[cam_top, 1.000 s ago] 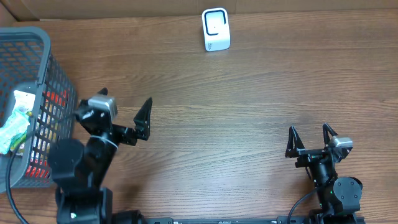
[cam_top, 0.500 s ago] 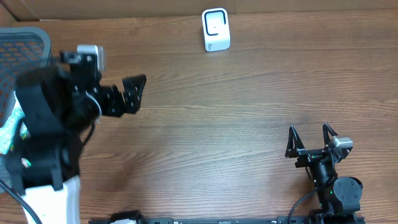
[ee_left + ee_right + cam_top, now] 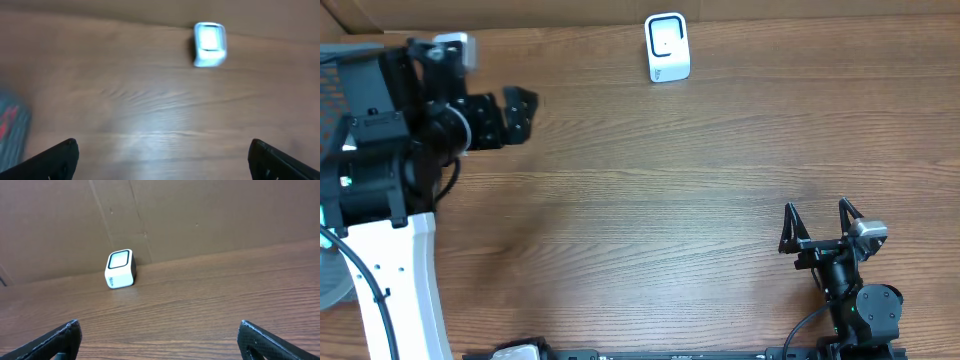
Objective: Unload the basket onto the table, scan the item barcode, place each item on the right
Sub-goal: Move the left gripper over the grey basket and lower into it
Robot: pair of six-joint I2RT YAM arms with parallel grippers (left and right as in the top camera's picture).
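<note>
Neither hand holds anything. The left hand (image 3: 505,118) is up off the bench (image 3: 670,200) at the far left, and its arm hides most of that corner in the overhead view. Its two dark fingers are spread wide. In the left wrist view the hand (image 3: 165,157) shows only as two fingertips low in the corners, with bare wood grain between them. That view is blurred.

The right hand (image 3: 817,225) sits low near the right front of the bench, well apart from the left one. Its fingers are spread too, both tips pointing toward the far edge. The right wrist view shows the hand (image 3: 160,337) as two black tips at the bottom corners, with nothing between them but wood.

The scanner (image 3: 667,47) is a small white box with a dark-rimmed window. It stands upright on the bench at the far edge, near the middle, just before the brown cardboard wall (image 3: 200,220). Neither hand touches it. It appears upper right of centre to the left wrist (image 3: 209,44) and left of centre to the right wrist (image 3: 120,268).

A grey mesh basket (image 3: 328,60) shows at the left edge of the overhead view, mostly covered by the left arm. The left wrist view catches a blurred grey patch with some red at its left edge (image 3: 11,127), probably the same basket. What lies in it cannot be told from these views.
</note>
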